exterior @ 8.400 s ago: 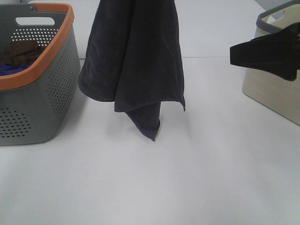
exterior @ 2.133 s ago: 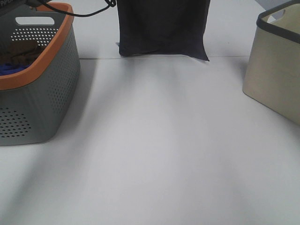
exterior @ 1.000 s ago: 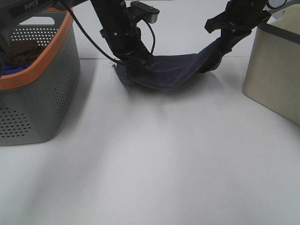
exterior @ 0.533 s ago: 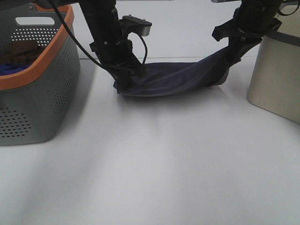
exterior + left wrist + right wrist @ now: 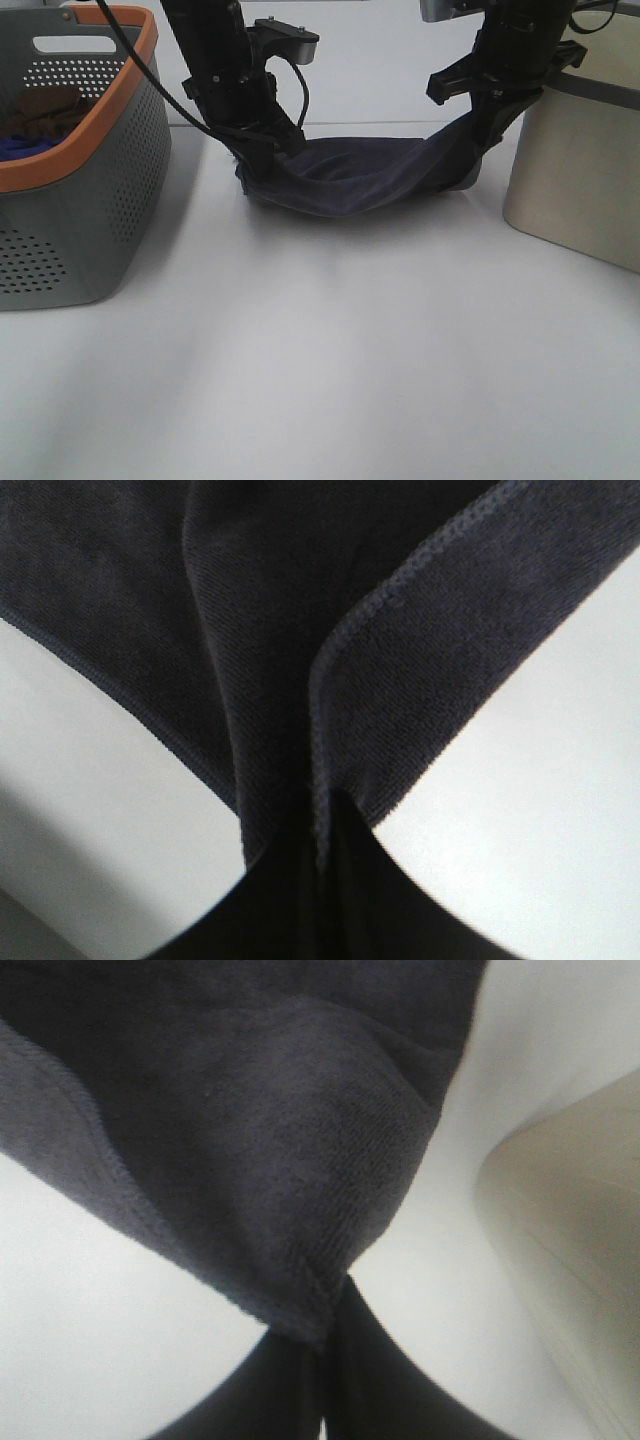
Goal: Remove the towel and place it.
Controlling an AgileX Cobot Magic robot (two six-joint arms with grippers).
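Observation:
The towel [image 5: 355, 175] is a dark charcoal-purple cloth slung between my two grippers over the white table, its middle sagging onto the surface. My left gripper [image 5: 258, 172] is shut on the towel's left end; the left wrist view shows the hemmed cloth [image 5: 300, 680] pinched between the fingers. My right gripper [image 5: 470, 160] is shut on the right end, close to the beige basket; the right wrist view shows the cloth [image 5: 260, 1160] bunched into the closed fingers.
A grey basket with an orange rim [image 5: 95, 150] stands at the left, holding brown and blue cloths. A beige basket with a grey rim [image 5: 580, 170] stands at the right, also in the right wrist view [image 5: 560, 1230]. White table [image 5: 320, 360] lies in front.
The towel went from hanging high from the left gripper to being stretched low between both grippers. Over the last second the right gripper moved left and slightly down, while the left gripper barely moved.

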